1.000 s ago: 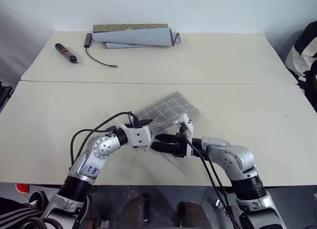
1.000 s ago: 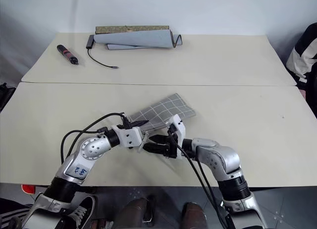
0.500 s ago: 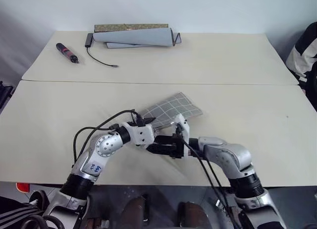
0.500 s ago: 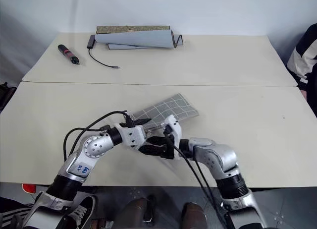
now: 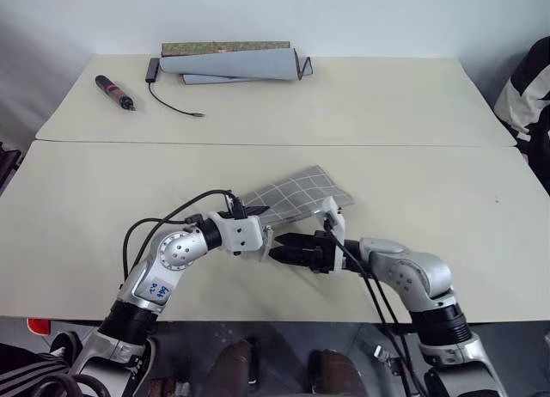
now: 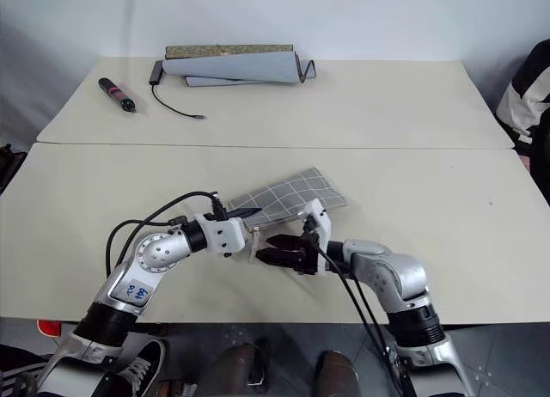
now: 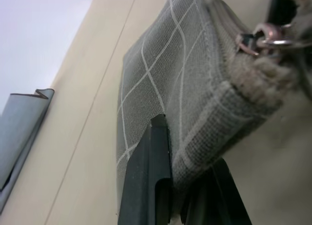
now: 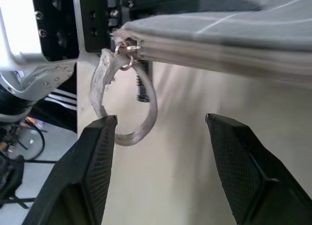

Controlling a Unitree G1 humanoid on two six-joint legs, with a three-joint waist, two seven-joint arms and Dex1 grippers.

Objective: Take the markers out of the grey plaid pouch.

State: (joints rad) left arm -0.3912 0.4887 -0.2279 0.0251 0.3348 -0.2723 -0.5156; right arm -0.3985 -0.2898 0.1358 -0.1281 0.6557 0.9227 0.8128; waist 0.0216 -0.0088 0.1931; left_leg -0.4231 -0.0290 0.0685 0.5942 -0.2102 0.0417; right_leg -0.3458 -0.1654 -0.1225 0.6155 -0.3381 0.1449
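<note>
The grey plaid pouch [image 5: 299, 194] lies slanted near the table's front, its near corner lifted. My left gripper [image 5: 256, 215] is shut on that corner; the left wrist view shows its black fingers [image 7: 148, 176] clamped over the fabric [image 7: 165, 84]. At the same end the zip's loop pull [image 8: 122, 105] hangs down. My right gripper [image 5: 280, 247] points in from the right, open, and the loop hangs by one of its fingertips [image 8: 103, 127] without being pinched. The zip looks shut, and the markers are hidden.
At the table's far side lie a rolled grey mat [image 5: 234, 64], a black-and-red pen-like tool [image 5: 113, 92] and a black box with a cable [image 5: 174, 103]. A person's striped clothing [image 5: 529, 94] shows at the lower left edge. A seam [image 5: 412, 144] crosses the table.
</note>
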